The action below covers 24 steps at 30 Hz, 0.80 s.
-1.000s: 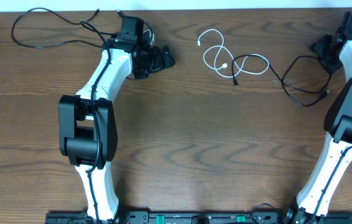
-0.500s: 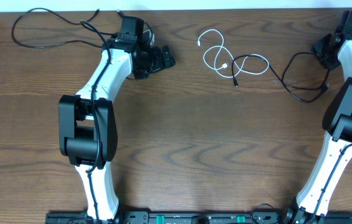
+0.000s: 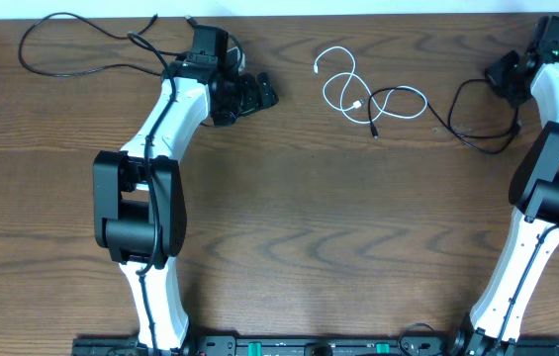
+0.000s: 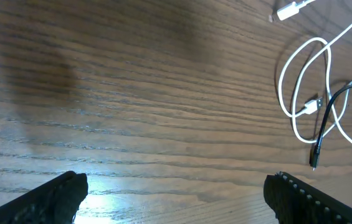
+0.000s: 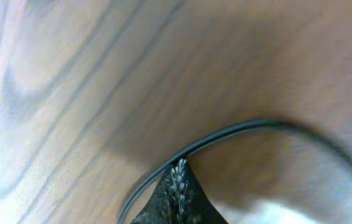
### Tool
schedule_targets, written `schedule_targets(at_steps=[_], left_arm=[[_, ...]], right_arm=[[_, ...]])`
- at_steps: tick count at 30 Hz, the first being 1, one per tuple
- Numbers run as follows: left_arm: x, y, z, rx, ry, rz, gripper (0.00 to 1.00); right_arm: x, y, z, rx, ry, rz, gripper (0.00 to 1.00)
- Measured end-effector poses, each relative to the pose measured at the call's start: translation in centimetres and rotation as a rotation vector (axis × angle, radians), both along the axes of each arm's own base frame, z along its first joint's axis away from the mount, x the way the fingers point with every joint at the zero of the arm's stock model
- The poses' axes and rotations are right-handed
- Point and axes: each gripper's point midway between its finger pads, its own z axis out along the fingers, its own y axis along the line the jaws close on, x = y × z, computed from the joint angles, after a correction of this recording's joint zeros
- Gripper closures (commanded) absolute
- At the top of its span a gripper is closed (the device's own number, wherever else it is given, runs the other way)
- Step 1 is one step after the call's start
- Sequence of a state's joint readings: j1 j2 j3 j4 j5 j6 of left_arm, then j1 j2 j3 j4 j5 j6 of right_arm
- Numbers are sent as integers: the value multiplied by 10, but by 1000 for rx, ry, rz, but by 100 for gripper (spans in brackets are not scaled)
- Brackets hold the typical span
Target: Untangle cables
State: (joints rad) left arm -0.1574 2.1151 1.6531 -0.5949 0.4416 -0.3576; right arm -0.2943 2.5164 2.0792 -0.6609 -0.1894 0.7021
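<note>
Right gripper (image 5: 177, 173): fingers pressed together, apparently pinching the short black cable (image 5: 244, 127) at the very tips, on the right arm's side of the white cable (image 4: 310, 107).
Short black cable: plug end lies across the white cable's loop; the rest trails away toward the right arm.
Left gripper (image 4: 176, 200): spread wide, holding nothing, hovering near the white cable on the left arm's side.
Long black cable (image 3: 22, 45): well apart from the white cable, beyond the left arm, already separate.
Step, my read: draw the short black cable out of the white loop.
How to do it well: pull slowly, low over the table (image 3: 289, 218), straight away from the white cable. The tip grip looks marginal, so no jerks. If the white loop drags, pin it with the left gripper.
Count: cables 3 (2 black, 1 white); grippers 2.
</note>
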Motion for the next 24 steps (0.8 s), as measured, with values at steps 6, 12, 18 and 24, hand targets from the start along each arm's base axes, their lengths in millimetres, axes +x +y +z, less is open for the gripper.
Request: schedule_targets(at_steps=[6, 12, 18, 24], left_arm=[[0, 0, 0, 0, 0, 0, 4], [0, 0, 0, 0, 0, 0, 4], [0, 0, 0, 0, 0, 0, 4], [0, 0, 0, 0, 0, 0, 4]], right_arm=[[2, 31, 4, 150, -40, 108, 99], [-3, 42, 6, 170, -43, 197, 73], [-12, 19, 34, 29, -46, 238, 13], [-33, -44, 49, -218, 11, 281, 8]])
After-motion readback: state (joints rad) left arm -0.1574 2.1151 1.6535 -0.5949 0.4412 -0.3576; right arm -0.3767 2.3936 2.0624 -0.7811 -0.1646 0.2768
